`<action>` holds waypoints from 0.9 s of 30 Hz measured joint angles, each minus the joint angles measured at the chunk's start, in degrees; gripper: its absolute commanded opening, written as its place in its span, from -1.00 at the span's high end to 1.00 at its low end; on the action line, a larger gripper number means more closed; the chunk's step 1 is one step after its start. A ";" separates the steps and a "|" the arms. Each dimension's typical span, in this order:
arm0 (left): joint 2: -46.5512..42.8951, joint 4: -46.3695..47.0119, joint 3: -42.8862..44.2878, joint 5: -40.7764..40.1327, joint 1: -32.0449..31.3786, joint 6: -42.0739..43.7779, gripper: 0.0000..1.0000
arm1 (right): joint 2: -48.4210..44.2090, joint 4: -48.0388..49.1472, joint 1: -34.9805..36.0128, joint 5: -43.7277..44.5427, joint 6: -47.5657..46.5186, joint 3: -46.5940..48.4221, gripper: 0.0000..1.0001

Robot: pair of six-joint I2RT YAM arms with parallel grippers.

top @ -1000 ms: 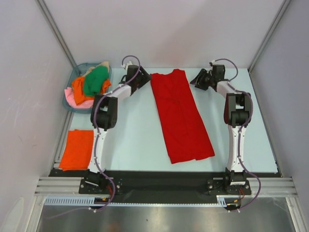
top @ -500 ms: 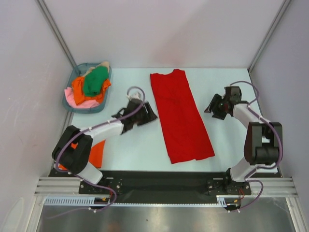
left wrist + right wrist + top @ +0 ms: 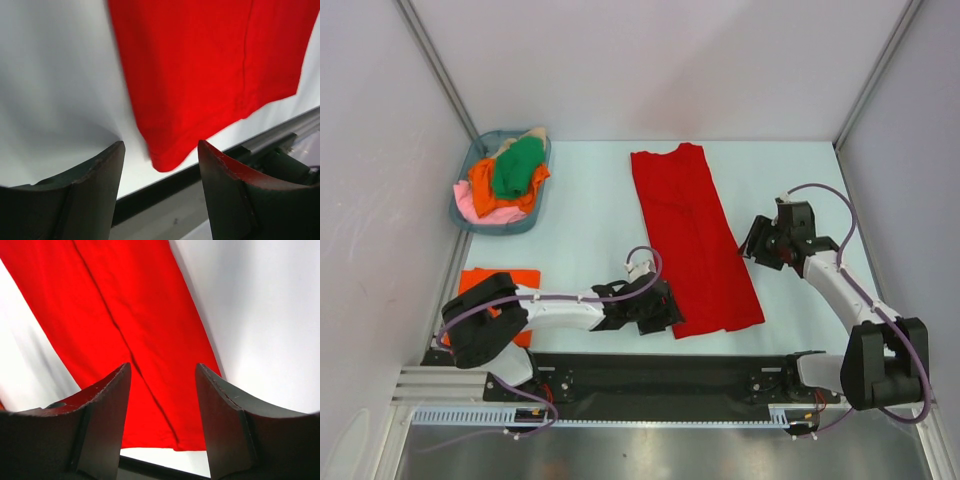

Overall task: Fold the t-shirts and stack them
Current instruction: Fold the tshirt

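We've pulled the left gripper (image 3: 658, 306) back from the far edge of the table (image 3: 580, 240), where it sat beside the collar of the red t-shirt (image 3: 695, 235), all the way to the near edge, and it's now just off the shirt's near-left corner. Meanwhile the right gripper (image 3: 757, 243) came in from the far-right corner to the shirt's right edge, roughly midway along it. The left arm (image 3: 480, 320) has swung low over the folded orange t-shirt (image 3: 515, 277) at the near-left corner, so we only see part of it now.
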 measured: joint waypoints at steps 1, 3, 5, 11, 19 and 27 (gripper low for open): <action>0.52 0.85 0.11 0.55 -0.61 -1.25 -0.35 | -0.68 -0.17 0.02 0.24 -0.02 -0.11 -0.19; 0.79 2.51 -0.52 1.36 -1.09 -3.96 -0.35 | -1.95 -0.46 0.02 0.42 -0.02 -0.37 -0.19; 1.09 3.69 -1.01 2.29 -1.09 -6.05 -0.30 | -3.13 -0.55 0.02 0.50 -0.04 -0.70 -0.20; 4.42 8.61 -1.38 5.84 -1.46 -11.32 0.48 | -4.48 -0.74 0.00 0.52 -0.26 -1.57 -0.20; 1.07 12.50 -8.39 5.77 -0.98 -13.60 0.99 | -6.34 -1.84 1.16 -1.14 -0.13 -3.65 -0.19; -8.85 6.25 -14.16 1.53 -0.74 -9.11 0.95 | -7.28 -4.46 12.07 -2.67 2.75 -9.60 -0.19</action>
